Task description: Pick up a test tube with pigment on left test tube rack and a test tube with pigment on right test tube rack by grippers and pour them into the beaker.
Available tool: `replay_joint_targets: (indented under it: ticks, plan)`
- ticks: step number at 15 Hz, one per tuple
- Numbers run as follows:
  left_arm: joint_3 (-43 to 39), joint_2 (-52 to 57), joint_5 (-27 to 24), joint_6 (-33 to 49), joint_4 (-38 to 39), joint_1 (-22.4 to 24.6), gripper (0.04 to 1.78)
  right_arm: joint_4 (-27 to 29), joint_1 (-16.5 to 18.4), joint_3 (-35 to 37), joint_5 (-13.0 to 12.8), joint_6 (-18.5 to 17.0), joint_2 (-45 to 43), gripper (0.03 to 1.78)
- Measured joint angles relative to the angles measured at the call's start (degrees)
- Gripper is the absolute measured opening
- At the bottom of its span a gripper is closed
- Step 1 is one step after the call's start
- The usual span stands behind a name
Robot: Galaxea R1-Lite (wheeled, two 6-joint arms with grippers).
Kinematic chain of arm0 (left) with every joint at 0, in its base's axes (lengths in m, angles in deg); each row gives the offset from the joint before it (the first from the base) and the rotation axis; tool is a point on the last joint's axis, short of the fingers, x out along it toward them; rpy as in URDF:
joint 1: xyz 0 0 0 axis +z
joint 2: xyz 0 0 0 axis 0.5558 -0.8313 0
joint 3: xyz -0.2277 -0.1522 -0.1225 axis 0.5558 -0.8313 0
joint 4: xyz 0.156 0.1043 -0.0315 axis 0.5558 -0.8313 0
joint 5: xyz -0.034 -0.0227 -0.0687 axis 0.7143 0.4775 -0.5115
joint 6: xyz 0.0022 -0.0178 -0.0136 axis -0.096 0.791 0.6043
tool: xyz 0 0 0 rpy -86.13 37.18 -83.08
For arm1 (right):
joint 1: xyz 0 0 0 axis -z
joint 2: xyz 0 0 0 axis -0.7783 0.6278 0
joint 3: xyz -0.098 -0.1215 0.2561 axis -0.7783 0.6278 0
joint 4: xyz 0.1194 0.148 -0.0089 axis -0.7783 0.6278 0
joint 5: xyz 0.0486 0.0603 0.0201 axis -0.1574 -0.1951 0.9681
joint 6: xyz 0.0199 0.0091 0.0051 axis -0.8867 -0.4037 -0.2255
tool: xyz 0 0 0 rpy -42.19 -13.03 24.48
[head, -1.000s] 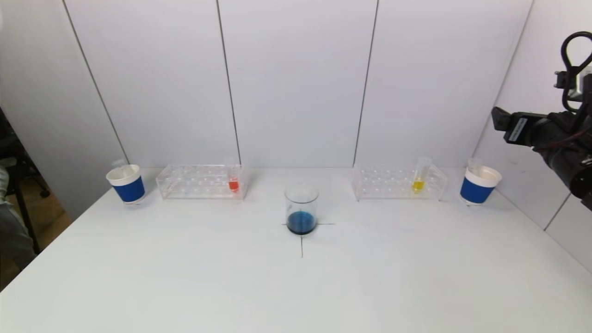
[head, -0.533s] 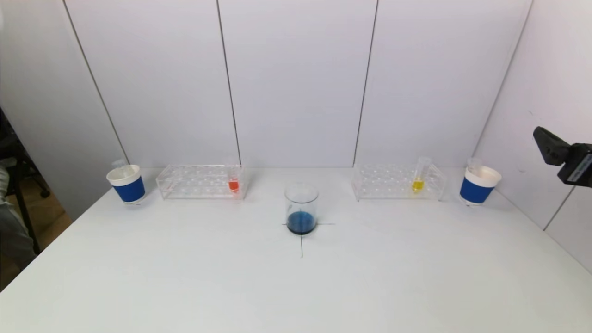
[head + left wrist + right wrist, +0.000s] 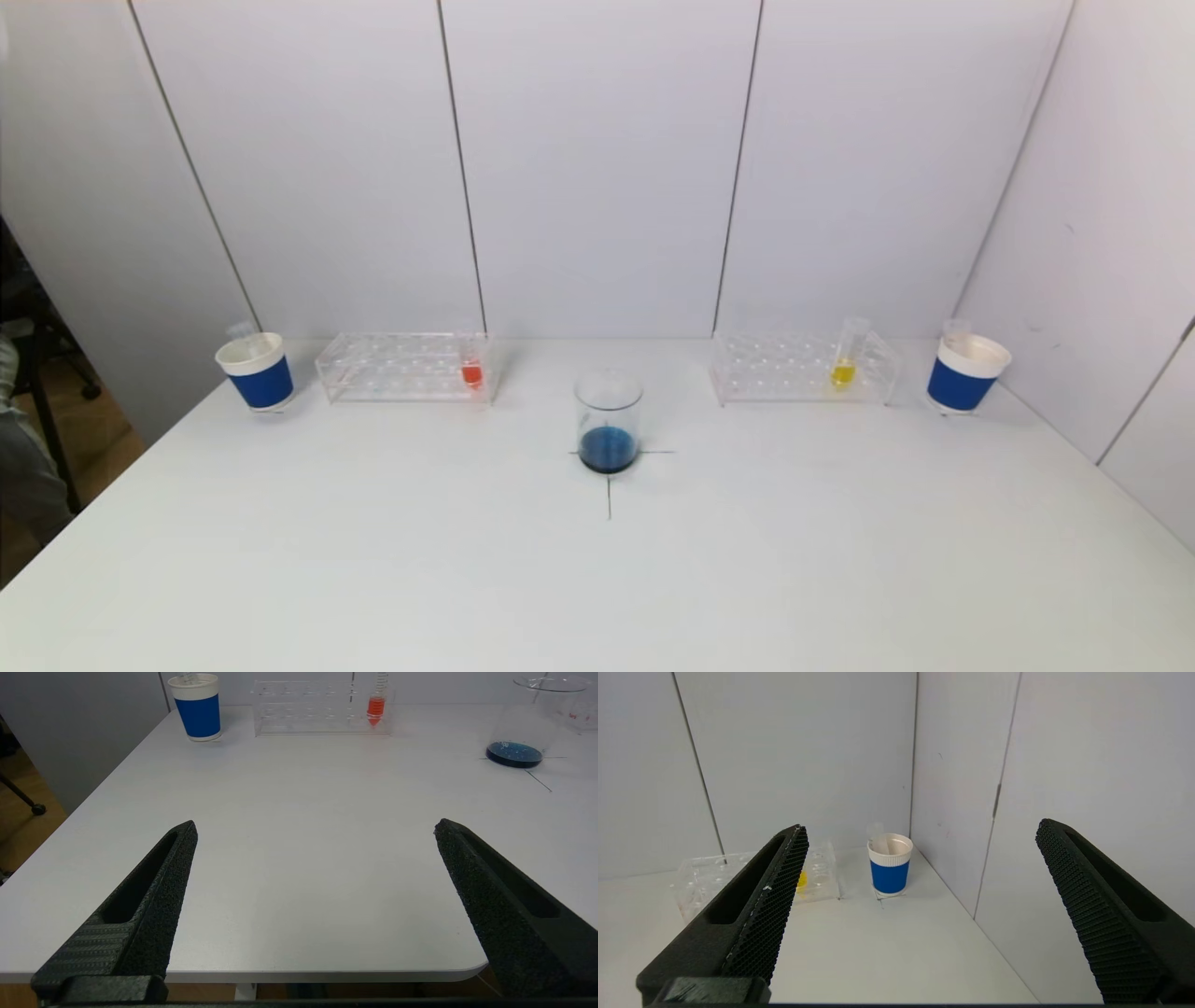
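A test tube with red pigment (image 3: pixel 471 371) stands at the right end of the clear left test tube rack (image 3: pixel 392 366). A test tube with yellow pigment (image 3: pixel 845 359) stands in the clear right test tube rack (image 3: pixel 775 368). The glass beaker (image 3: pixel 608 421) holds dark blue liquid on a cross mark at the table's middle. Neither arm shows in the head view. My left gripper (image 3: pixel 315 828) hangs open and empty over the table's near left edge, far from the red tube (image 3: pixel 375 705). My right gripper (image 3: pixel 920 830) is open and empty, back from the right rack (image 3: pixel 700 882).
A blue-and-white paper cup (image 3: pixel 256 371) holding an empty tube stands left of the left rack. A matching cup (image 3: pixel 965 372) stands right of the right rack, close to the side wall (image 3: pixel 1102 243). White panels close off the back.
The right arm, seen high at the head view's right edge a second ago, moved sideways and then left that view. Nothing on the table has moved.
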Motion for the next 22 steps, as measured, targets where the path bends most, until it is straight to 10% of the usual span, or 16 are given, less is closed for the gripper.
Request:
replay_joint_targets:
  ticks: [7,15,22]
  plan:
    - [0.0,0.0,0.0,0.0,0.0,0.0,1.77,14.9,0.2,5.0,2.5,2.6,-19.3,1.77]
    - [0.0,0.0,0.0,0.0,0.0,0.0,1.77,47.5,3.2,4.1,17.7,3.5,-44.6,1.77]
    - [0.0,0.0,0.0,0.0,0.0,0.0,1.77,54.5,3.4,5.9,24.0,2.0,-49.5,1.77]
